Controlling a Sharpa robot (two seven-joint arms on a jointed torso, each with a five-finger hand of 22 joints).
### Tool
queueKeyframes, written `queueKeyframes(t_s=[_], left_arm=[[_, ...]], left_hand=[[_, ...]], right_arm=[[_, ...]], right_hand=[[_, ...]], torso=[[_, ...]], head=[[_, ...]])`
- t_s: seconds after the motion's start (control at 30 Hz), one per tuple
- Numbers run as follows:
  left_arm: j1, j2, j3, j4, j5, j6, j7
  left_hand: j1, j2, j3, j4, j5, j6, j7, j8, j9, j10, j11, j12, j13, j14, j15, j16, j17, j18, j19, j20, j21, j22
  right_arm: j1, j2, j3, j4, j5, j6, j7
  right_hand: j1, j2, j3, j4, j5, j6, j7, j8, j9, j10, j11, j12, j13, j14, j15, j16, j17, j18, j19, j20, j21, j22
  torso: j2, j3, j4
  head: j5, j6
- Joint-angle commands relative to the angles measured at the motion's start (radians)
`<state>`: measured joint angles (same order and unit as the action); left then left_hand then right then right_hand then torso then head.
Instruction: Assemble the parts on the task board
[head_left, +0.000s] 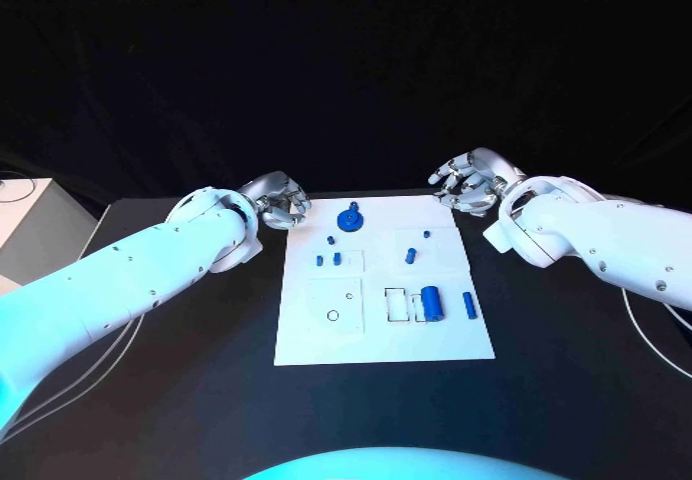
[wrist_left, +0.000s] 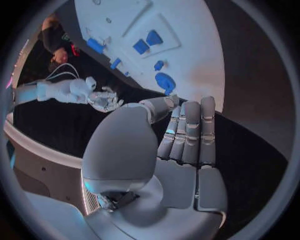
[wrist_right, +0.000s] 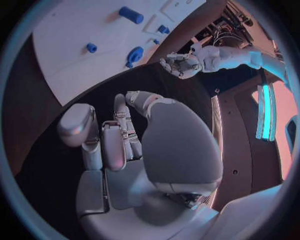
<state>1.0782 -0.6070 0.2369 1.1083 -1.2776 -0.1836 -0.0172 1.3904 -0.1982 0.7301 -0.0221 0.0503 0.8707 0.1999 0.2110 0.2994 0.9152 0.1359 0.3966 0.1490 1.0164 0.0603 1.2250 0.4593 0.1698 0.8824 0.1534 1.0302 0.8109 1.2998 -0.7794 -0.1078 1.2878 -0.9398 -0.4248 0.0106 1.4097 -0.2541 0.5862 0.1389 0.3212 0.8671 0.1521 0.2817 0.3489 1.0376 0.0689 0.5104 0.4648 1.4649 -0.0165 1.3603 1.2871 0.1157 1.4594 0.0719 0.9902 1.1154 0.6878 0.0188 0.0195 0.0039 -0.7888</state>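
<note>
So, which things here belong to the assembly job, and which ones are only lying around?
Belong to the job:
- task board
- blue parts on it, such as the round part and the large cylinder
- left hand and right hand, both holding nothing

Lying about:
- white box beside the table
- cables

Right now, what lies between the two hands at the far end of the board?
In the head view, the board's far edge and a round blue part lie between the left hand and right hand. Both hands are empty and touch neither.
</note>
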Motion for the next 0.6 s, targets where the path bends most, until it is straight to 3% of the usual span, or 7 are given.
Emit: queueKeyframes(t_s=[0.03,0.2,0.3,0.47,0.5,0.57,0.6], left_arm=[[-0.004,-0.032,0.008,0.03,0.414,-0.033,0.122],[-0.032,-0.097,0.016,0.102,0.675,0.01,0.208],[-0.06,-0.137,0.025,0.161,0.77,0.04,0.254],[-0.113,-0.185,0.064,0.254,0.852,0.08,0.304],[-0.125,-0.193,0.077,0.271,0.864,0.085,0.311],[-0.154,-0.209,0.105,0.304,0.88,0.097,0.324],[-0.162,-0.213,0.113,0.313,0.883,0.1,0.327]], left_hand=[[-0.014,0.004,-0.012,0.011,0.002,0.014,0.003,0.017,-0.001,-0.005,0.005,0.021,0.005,-0.031,0.002,-0.056,-0.029,0.016,-0.024,0.002,-0.037,-0.022],[-0.054,0.01,-0.07,0.05,0.002,0.013,-0.002,0.042,-0.004,0.014,0.0,0.05,0.009,-0.067,0.005,-0.147,-0.069,0.014,-0.055,0.011,-0.131,-0.083],[-0.048,0.014,-0.131,0.081,0.004,0.0,-0.003,0.062,-0.007,-0.001,0.006,0.034,-0.006,-0.117,0.018,-0.27,-0.115,0.014,-0.068,0.026,-0.276,-0.183],[-0.022,0.003,-0.167,0.128,0.005,-0.01,-0.012,0.081,-0.021,0.047,0.011,-0.061,-0.066,-0.116,0.04,-0.555,-0.19,0.015,-0.038,0.052,-0.529,-0.37],[-0.019,0.005,-0.168,0.133,0.002,-0.005,-0.014,0.084,-0.022,0.056,0.013,-0.077,-0.073,-0.113,0.043,-0.589,-0.193,0.013,-0.031,0.055,-0.553,-0.389],[-0.01,0.004,-0.168,0.139,0.002,0.0,-0.015,0.084,-0.026,0.081,0.014,-0.123,-0.083,-0.105,0.048,-0.669,-0.198,0.013,-0.019,0.062,-0.614,-0.436],[-0.009,0.004,-0.168,0.14,0.002,0.001,-0.015,0.084,-0.026,0.087,0.014,-0.13,-0.084,-0.094,0.047,-0.678,-0.197,0.013,-0.018,0.063,-0.625,-0.444]], right_arm=[[-0.006,-0.003,-0.001,0.0,-0.206,0.091,-0.018],[-0.019,-0.005,-0.004,-0.003,-0.407,0.111,-0.052],[-0.031,-0.006,-0.006,-0.004,-0.519,0.111,-0.08],[-0.048,-0.003,-0.009,-0.006,-0.643,0.11,-0.12],[-0.051,-0.002,-0.009,-0.007,-0.661,0.11,-0.127],[-0.056,0.005,-0.011,-0.011,-0.692,0.111,-0.14],[-0.057,0.007,-0.011,-0.012,-0.699,0.111,-0.144]], right_hand=[[-0.02,-0.003,0.017,-0.026,-0.009,0.031,0.016,-0.016,-0.003,0.023,0.013,-0.116,-0.092,0.044,0.01,0.0,-0.003,-0.009,0.012,0.004,0.011,0.011],[-0.036,-0.006,0.021,-0.044,-0.016,0.047,0.014,-0.022,-0.003,0.03,0.017,-0.189,-0.149,0.044,0.011,0.002,-0.001,-0.011,0.01,0.01,0.017,0.019],[-0.056,-0.015,0.017,-0.044,-0.044,0.05,0.013,-0.028,-0.004,0.024,0.021,-0.233,-0.184,0.044,0.015,0.004,-0.001,-0.01,0.009,0.014,0.011,0.016],[-0.077,-0.028,0.005,-0.042,-0.093,0.054,0.01,-0.035,-0.006,0.021,0.023,-0.271,-0.22,0.044,0.017,0.004,-0.004,-0.008,0.009,0.017,0.003,0.011],[-0.078,-0.03,0.002,-0.043,-0.102,0.054,0.009,-0.037,-0.006,0.021,0.023,-0.277,-0.225,0.044,0.017,0.004,-0.004,-0.008,0.009,0.017,0.001,0.01],[-0.08,-0.032,-0.004,-0.044,-0.116,0.054,0.007,-0.039,-0.007,0.022,0.022,-0.284,-0.233,0.044,0.017,0.004,-0.005,-0.007,0.009,0.018,0.001,0.01],[-0.081,-0.033,-0.006,-0.045,-0.119,0.054,0.007,-0.04,-0.007,0.023,0.022,-0.285,-0.235,0.044,0.017,0.004,-0.005,-0.007,0.009,0.018,0.0,0.01]], torso=[[-0.005,-0.0017,0.001],[-0.01,-0.0061,0.0013],[-0.013,-0.0102,0.0039],[-0.011,-0.0134,0.0055],[-0.011,-0.0153,0.0058],[-0.01,-0.0136,0.0042],[-0.01,-0.014,0.0038]], head=[[-0.013,0.008],[-0.029,0.01],[-0.039,0.011],[-0.056,0.017],[-0.058,0.018],[-0.058,0.02],[-0.058,0.02]])
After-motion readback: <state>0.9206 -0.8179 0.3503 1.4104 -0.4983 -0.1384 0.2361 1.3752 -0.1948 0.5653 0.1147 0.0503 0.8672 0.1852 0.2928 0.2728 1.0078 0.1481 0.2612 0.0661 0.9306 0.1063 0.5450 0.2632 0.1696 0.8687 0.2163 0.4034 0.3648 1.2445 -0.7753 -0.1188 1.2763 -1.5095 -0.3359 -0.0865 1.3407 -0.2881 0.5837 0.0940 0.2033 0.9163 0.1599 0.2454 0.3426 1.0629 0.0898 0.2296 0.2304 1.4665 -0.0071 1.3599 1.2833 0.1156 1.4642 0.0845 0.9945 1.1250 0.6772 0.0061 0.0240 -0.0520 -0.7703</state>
